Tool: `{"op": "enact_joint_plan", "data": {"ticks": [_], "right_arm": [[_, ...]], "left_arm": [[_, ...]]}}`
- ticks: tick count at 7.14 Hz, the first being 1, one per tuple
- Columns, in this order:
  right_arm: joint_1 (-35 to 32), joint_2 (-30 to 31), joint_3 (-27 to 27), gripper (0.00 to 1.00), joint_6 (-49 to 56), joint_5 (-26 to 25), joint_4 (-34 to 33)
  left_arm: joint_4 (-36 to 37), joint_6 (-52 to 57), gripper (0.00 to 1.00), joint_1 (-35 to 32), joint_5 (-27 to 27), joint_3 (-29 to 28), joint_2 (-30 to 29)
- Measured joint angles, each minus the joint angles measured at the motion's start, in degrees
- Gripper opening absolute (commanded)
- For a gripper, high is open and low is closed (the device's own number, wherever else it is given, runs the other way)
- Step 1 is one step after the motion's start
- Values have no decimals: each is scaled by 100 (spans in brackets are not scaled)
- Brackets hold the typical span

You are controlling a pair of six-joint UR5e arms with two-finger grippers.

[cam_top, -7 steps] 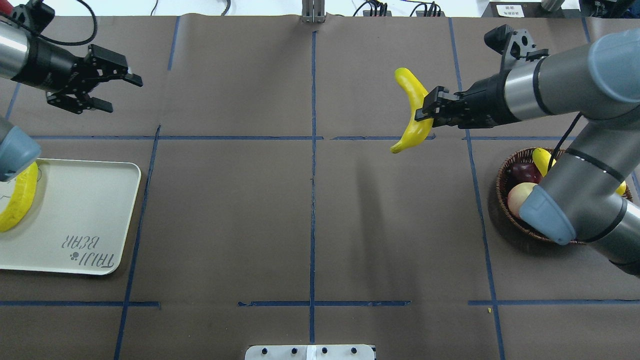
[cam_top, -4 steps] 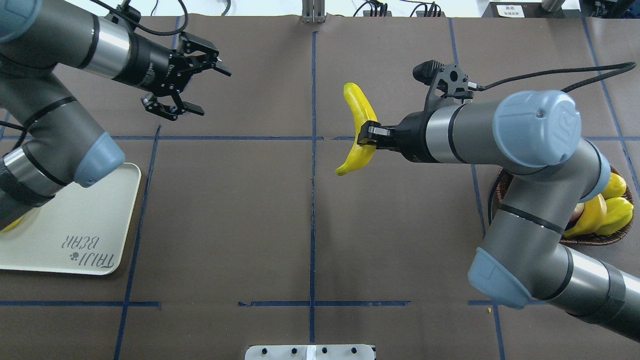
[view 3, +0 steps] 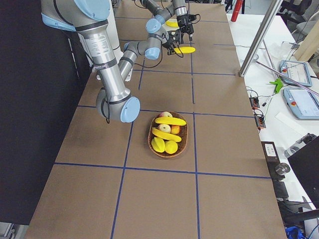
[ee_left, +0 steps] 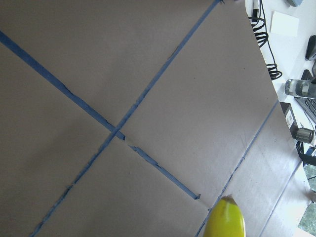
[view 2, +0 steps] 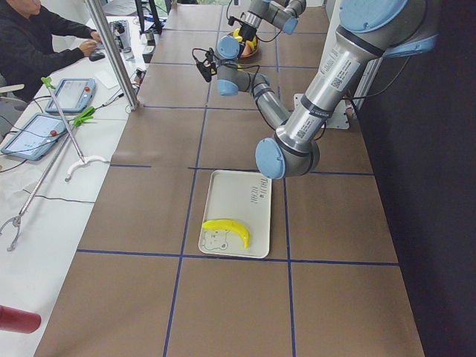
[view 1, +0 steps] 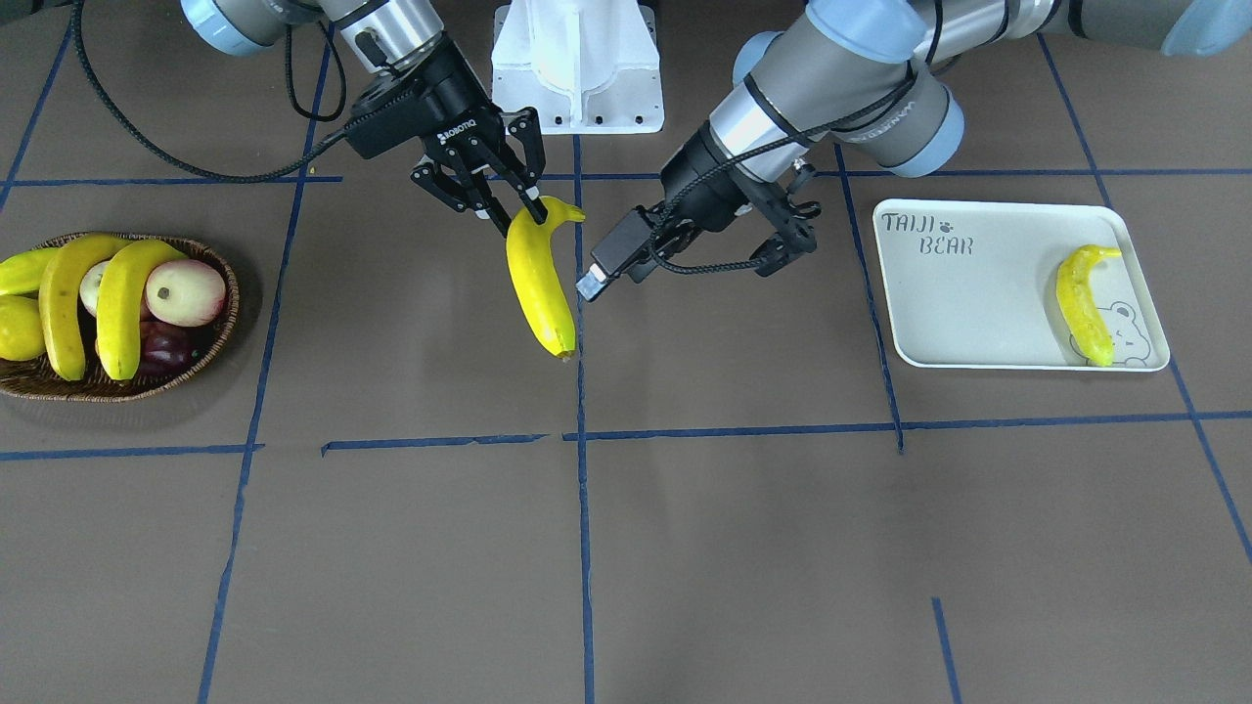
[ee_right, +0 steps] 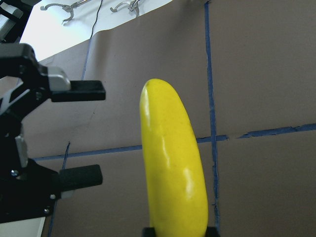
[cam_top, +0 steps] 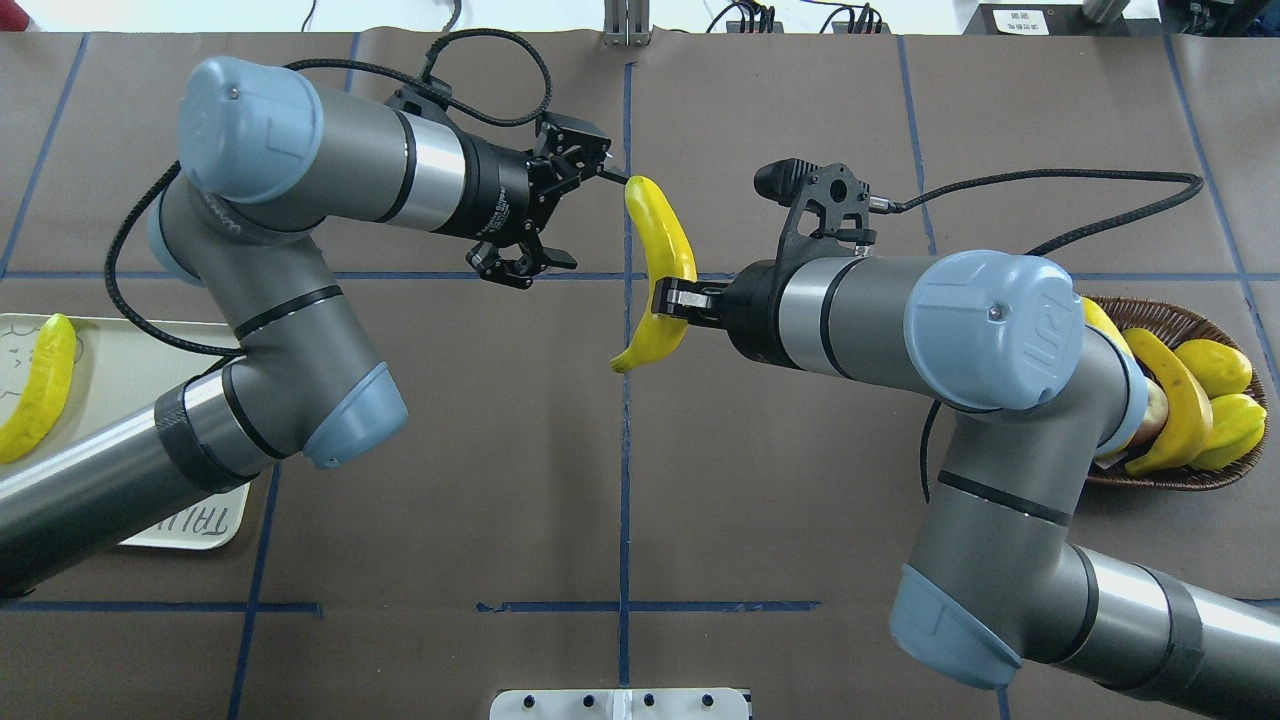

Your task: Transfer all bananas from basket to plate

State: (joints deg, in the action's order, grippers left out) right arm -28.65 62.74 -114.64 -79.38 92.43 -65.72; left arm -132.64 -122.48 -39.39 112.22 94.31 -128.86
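Overhead exterior layout: a brown paper counter (cam_top: 450, 450) gridded with blue tape (cam_top: 625, 480). The plate (cam_top: 140, 400) is at the robot's left end and the basket (cam_top: 1180, 478) at its right end. Both arms meet over the middle.
Arms: the right arm reaches in from the basket side and the left arm from the plate side. The right gripper (cam_top: 672, 300) and left gripper (cam_top: 595, 220) face each other across the held banana (cam_top: 665, 240).
Plate: one banana (view 1: 1084, 303) lies on it beside the bear print.
Basket: two bananas (view 1: 64, 303) lie over other fruit (view 1: 186, 291).
Held banana: it is in the air above the centre tape line. Its long axis runs from the robot's side outward, and its bulge is turned toward the right arm.
Right gripper: its jaws are clamped on the banana's nearer half, so the far half sticks out free.
Left gripper: its jaws are spread wide and hold nothing. In the right wrist view its fingers (ee_right: 79, 91) stand beside the free half, one above and one below. They are apart from the banana, not around it.
Deciding relation: the free half lies straight ahead of the open jaws and crosswise to their reach. This looks like a hand-over, since the left arm is the one nearer the plate. It probably only needs to advance until the banana sits between its fingers.
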Motion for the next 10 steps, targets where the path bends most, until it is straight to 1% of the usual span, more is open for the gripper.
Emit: {"op": "enact_joint_plan", "data": {"ticks": [2,3,4,5,6,7,10], "right_arm": [[78,-13,-1,0,-4,-47,-1],[112,-16,-7,0,-6,-54,3],[130,-16,-14,0,-7,-57,5],[133,-15,-21,1,-5,-56,6],[132,-8,-30,38,-1,-51,6],[131,-4,-53,99,-15,-43,5],[115,41,-200,100,-74,-26,6]], "left_arm": [[-4,-37,100,262,-285,-101,-169],[-14,-46,43,365,-421,-223,-274],[-18,-43,0,416,-489,-332,-364],[-20,-16,0,437,-506,-370,-392],[-23,17,0,435,-498,-377,-386],[-26,32,0,421,-481,-378,-379],[-19,40,0,359,-474,-365,-366]]}}
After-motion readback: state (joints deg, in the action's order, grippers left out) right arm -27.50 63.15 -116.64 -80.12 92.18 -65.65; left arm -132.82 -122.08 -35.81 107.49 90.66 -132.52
